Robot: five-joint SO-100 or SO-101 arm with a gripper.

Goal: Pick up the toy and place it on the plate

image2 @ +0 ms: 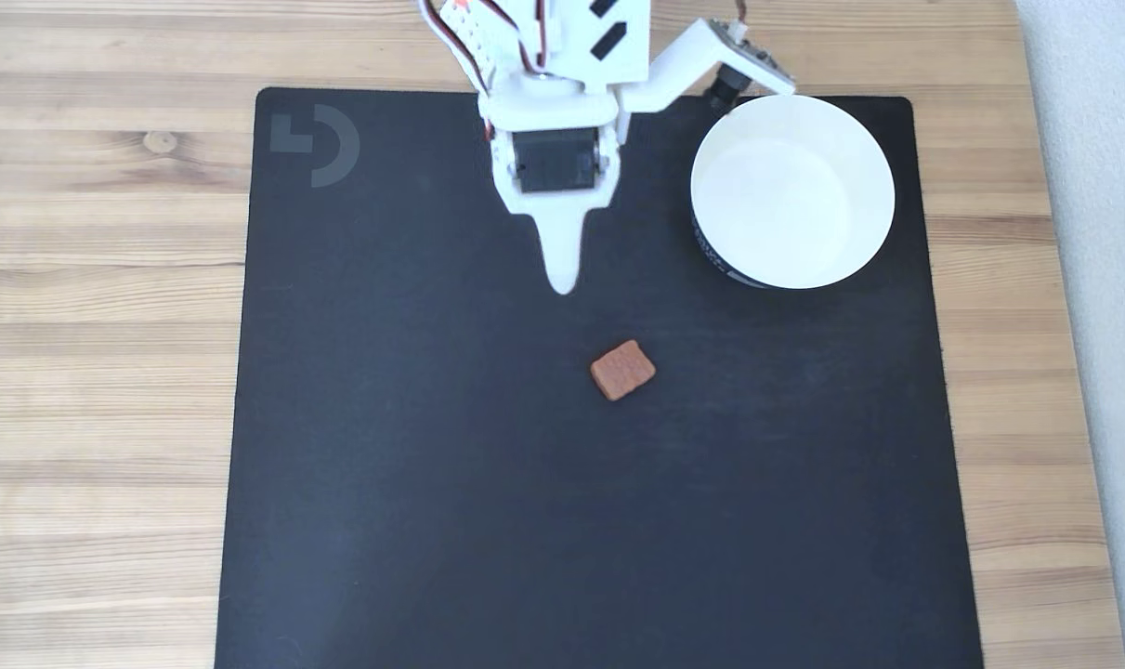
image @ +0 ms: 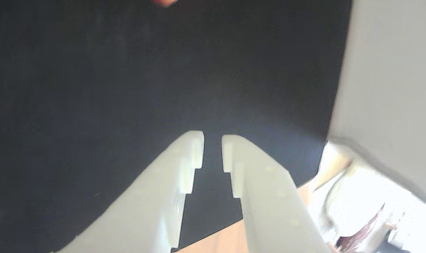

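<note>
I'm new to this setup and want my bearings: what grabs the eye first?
In the fixed view, a small reddish-brown square block lies alone mid-way on the black mat. A round white bowl-like dish sits empty at the mat's upper right. The white gripper points down toward the block, jaws slightly apart and holding nothing.

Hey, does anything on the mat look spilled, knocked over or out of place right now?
Nothing stands out. The toy lies flat on the black mat, turned slightly askew, below the gripper. The plate sits upright and empty at the mat's upper right corner in the fixed view.
</note>
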